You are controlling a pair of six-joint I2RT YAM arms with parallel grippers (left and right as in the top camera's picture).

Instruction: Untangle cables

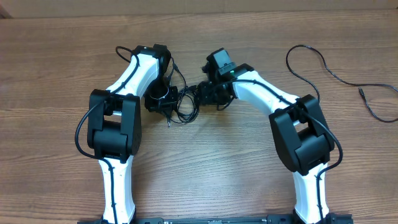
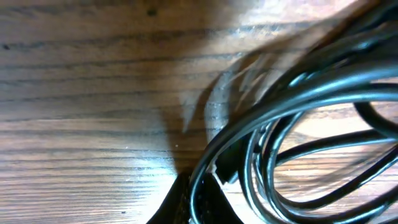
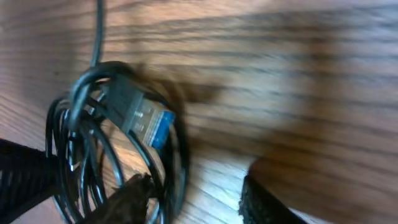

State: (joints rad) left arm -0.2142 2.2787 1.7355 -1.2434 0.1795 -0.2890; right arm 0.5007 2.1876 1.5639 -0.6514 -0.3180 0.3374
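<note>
While the cables (image 1: 181,109) lie knotted btwn my left gripper (image 1: 159,99) (jaws closed) and right gripper (image 3: 193,202), jaws spread, I'd pinch one strand w/ each, pull apart slowly.

On the table (image 1: 62,62), cable bundle (image 1: 180,107) centre, loose cable (image 1: 324,62) far right

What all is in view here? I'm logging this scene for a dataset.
tangled cables: one bundle, black, table centre, between the grippers
USB plug: one, black with blue insert, on the bundle
loose cable: at least one, black, far right, apart from the bundle
table: one, brown wood grain
left gripper: black, at the bundle's left side, jaws closed
right gripper: black, open, at the bundle's right side
</note>
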